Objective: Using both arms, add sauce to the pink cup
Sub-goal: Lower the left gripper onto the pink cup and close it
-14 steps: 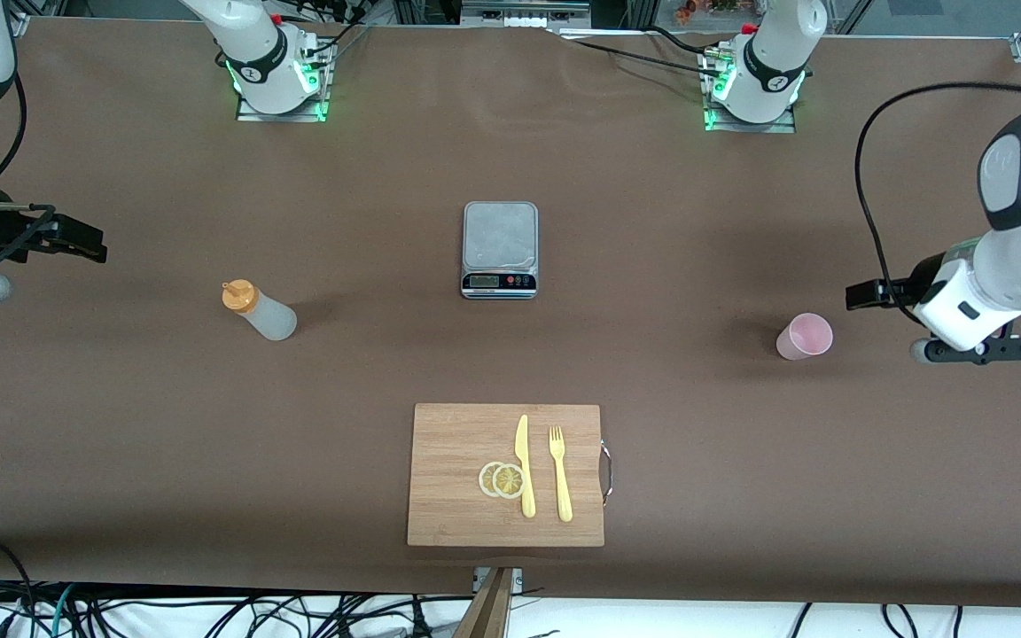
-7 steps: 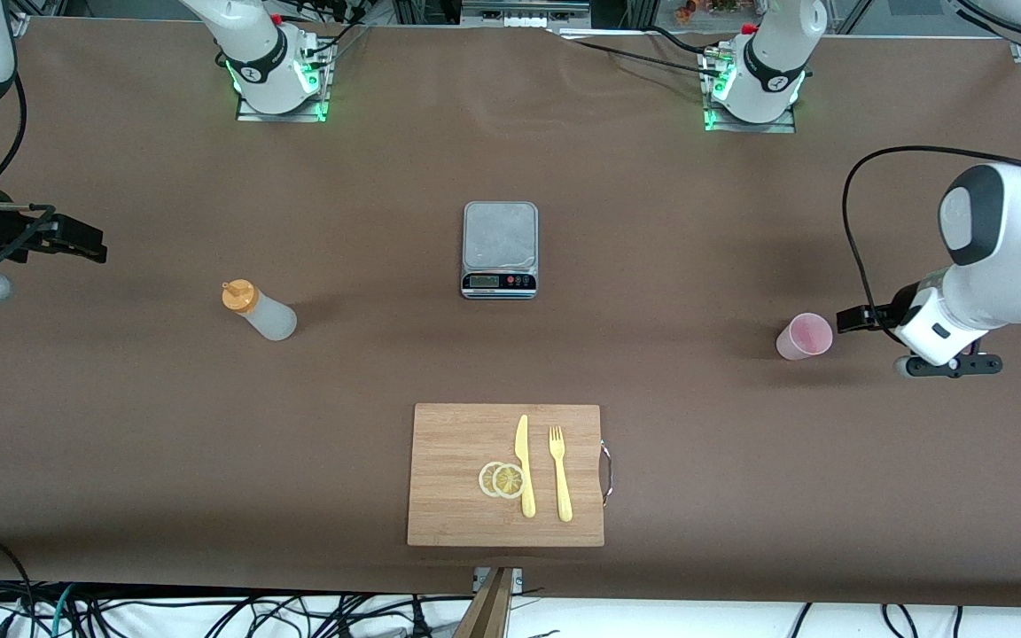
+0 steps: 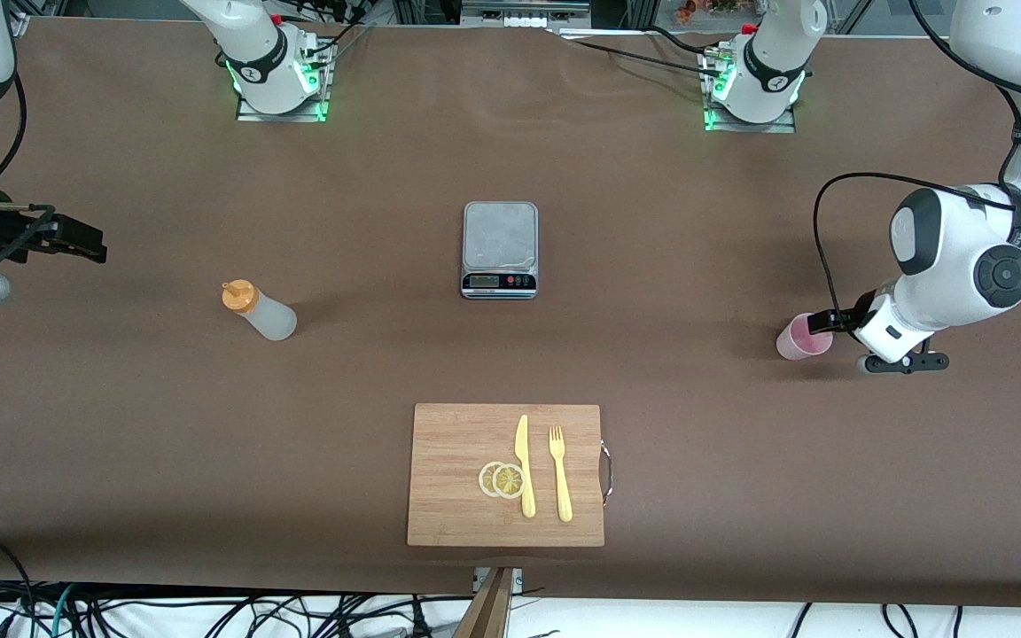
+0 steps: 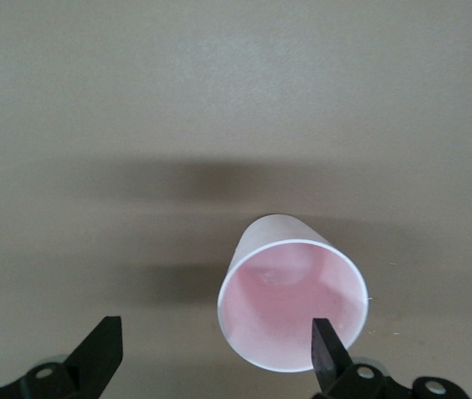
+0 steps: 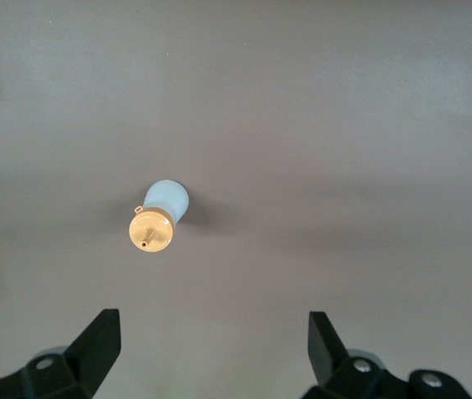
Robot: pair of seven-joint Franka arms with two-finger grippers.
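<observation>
The pink cup (image 3: pixel 803 338) stands upright toward the left arm's end of the table. My left gripper (image 3: pixel 830 321) is low beside it and open. In the left wrist view the cup (image 4: pixel 292 303) sits off-centre, with one fingertip (image 4: pixel 327 353) over its rim and the left gripper (image 4: pixel 215 353) holding nothing. The sauce bottle (image 3: pixel 261 312), whitish with an orange cap, stands toward the right arm's end. My right gripper (image 3: pixel 85 244) waits open at that end, apart from the bottle. The right wrist view shows the bottle (image 5: pixel 159 218) ahead of the open right gripper (image 5: pixel 211 345).
A kitchen scale (image 3: pixel 499 248) sits mid-table. Nearer the front camera lies a wooden cutting board (image 3: pixel 448 461) with a yellow knife (image 3: pixel 524 465), a yellow fork (image 3: pixel 559 471) and lemon slices (image 3: pixel 502 479). Two green-lit arm bases stand at the table's farthest edge.
The left arm has swung in toward the pink cup, bringing its open gripper right up to the rim. The right arm, bottle and cup have not moved.
</observation>
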